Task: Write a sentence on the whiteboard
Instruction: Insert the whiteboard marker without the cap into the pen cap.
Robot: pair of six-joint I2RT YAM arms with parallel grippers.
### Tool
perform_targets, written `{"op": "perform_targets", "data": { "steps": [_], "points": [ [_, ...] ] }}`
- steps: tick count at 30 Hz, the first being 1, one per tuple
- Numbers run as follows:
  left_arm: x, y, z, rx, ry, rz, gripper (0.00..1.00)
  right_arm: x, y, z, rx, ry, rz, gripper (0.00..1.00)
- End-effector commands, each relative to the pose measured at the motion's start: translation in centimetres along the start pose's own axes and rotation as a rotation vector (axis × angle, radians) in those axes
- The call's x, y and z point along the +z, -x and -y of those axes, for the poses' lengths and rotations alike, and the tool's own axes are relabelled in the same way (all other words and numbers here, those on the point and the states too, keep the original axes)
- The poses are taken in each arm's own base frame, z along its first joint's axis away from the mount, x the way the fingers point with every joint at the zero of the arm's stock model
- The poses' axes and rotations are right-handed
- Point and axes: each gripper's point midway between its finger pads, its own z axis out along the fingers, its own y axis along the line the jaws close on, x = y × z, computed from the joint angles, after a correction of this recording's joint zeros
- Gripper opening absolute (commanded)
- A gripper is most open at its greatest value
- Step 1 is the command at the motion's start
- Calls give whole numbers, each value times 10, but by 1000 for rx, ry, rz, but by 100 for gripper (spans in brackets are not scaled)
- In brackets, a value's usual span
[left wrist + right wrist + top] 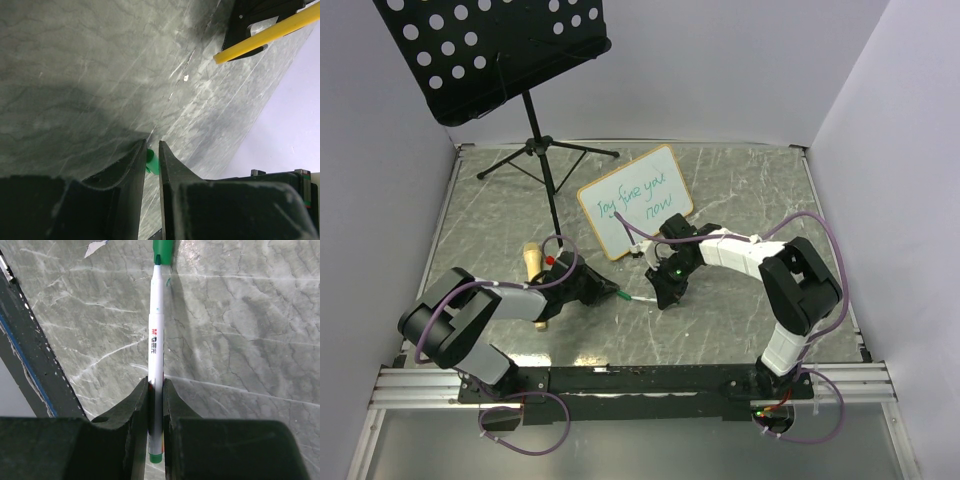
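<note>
Table [750,200]: grey marbled top, walled in white. Black perforated music stand [490,50] at the far left, tripod feet on the table.

Whiteboard [630,236]: mid-table, just beyond both grippers, turned at an angle. Cannot tell whether it lies flat or is propped.
- Handling (judgement): thin panel in a light wooden frame, so probably light and stiff. The face looks glossy, likely slippery to finger pads, and wet ink would smear.
- Best hold is the wooden rim at a bare corner, away from the writing. Pen pressure could slide it, so it needs bracing.

Writing on the board: green hand lettering in two lines. Upper line reads roughly "... fine you" and the first word is unclear, perhaps "Joy". Lower line reads "now".

Wooden-handled object [532,262] beside the left arm. Purpose not clear.

Right gripper [156,382]: clenched on the marker [156,340] near its tail end. The marker is a slim white barrel with green ends, lying low over the table. It looks rigid, light and smooth, and the grip appears centred.

Barrel print: small red logo above dark characters, too small to read.

Left gripper [152,145]: fingers pinched on a green cap [152,163] at the marker's tip end. Cap seated or just off: cannot tell.
</note>
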Motion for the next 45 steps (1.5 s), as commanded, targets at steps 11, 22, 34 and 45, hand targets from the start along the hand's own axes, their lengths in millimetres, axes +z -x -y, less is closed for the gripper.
{"op": "perform_targets", "data": {
  "steps": [11, 22, 34, 45],
  "points": [
    [-1, -4, -34, 7, 102, -11, 23, -13, 5, -6, -26, -3, 40, 0],
    [-1, -5, -35, 8, 103, -17, 24, -9, -2, -1, -5, -6, 1, 0],
    [0, -5, -34, 4, 97, -20, 24, -3, -2, 3, 15, 0, -19, 0],
    [1, -7, -35, 3, 93, -27, 24, 1, 3, 5, 25, 12, -18, 0]
  ]
}}
